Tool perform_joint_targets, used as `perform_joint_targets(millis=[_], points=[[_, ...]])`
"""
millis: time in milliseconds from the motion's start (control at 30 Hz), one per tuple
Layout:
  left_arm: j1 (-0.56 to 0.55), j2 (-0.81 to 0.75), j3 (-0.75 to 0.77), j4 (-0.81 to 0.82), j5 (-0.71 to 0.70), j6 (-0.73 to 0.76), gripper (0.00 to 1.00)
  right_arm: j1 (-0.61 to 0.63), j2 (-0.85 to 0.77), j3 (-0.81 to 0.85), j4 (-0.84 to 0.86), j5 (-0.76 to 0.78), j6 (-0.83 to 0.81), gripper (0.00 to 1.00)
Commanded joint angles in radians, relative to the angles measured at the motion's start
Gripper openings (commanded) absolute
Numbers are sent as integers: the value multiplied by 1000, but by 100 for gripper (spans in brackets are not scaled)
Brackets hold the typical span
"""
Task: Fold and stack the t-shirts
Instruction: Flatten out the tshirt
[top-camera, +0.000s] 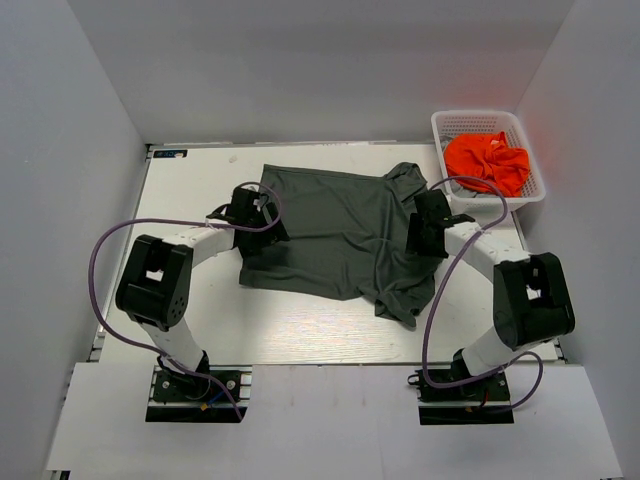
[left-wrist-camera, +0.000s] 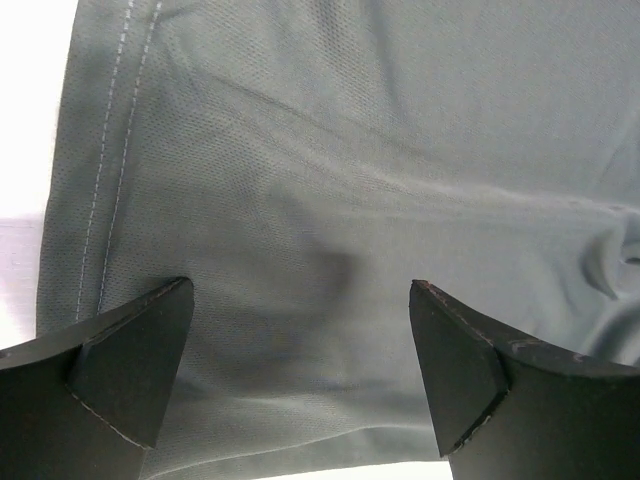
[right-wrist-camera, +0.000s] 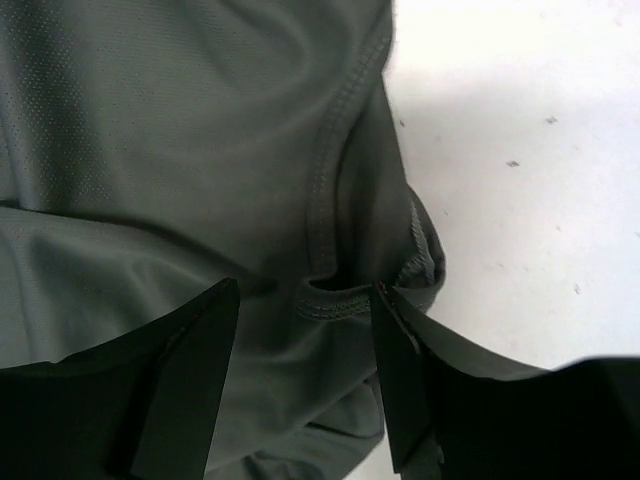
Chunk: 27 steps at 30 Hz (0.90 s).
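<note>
The dark olive-grey t-shirt (top-camera: 335, 235) lies spread on the white table, its right side bunched and folded over. My left gripper (top-camera: 262, 222) is open over the shirt's left hem; in the left wrist view the gripper (left-wrist-camera: 300, 290) has its fingers wide apart above the fabric (left-wrist-camera: 330, 150). My right gripper (top-camera: 418, 232) is open over the shirt's crumpled right edge; in the right wrist view the gripper (right-wrist-camera: 305, 290) straddles a stitched hem fold (right-wrist-camera: 330, 200). The orange t-shirt (top-camera: 487, 160) lies crumpled in the basket.
A white lattice basket (top-camera: 444, 122) stands at the back right corner. Purple cables loop from both arms. Grey walls enclose the table (top-camera: 200, 180) on three sides.
</note>
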Motion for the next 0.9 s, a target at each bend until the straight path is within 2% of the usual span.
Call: perform_joint_targets(millis=[0, 100, 167, 267, 433, 600, 700, 867], points=[[-1, 24, -6, -82, -116, 13, 99, -1, 38, 11, 66, -50, -44, 61], [8, 36, -16, -122, -181, 4, 99, -1, 87, 36, 51, -74, -44, 56], [17, 47, -16, -136, -199, -5, 99, -3, 98, 37, 56, -94, -46, 45], [17, 47, -16, -145, -211, -5, 99, 0, 107, 43, 65, -82, -29, 0], [17, 47, -6, -155, -248, -14, 99, -3, 47, 97, 74, -36, 2, 0], [17, 38, 13, -155, -270, -14, 99, -3, 52, 224, 23, -53, 16, 0], [17, 50, 55, -155, -288, -14, 99, -3, 150, 324, -77, -63, 27, 0], [17, 85, 109, -184, -346, -14, 99, 0, 301, 419, -75, -111, 40, 0]])
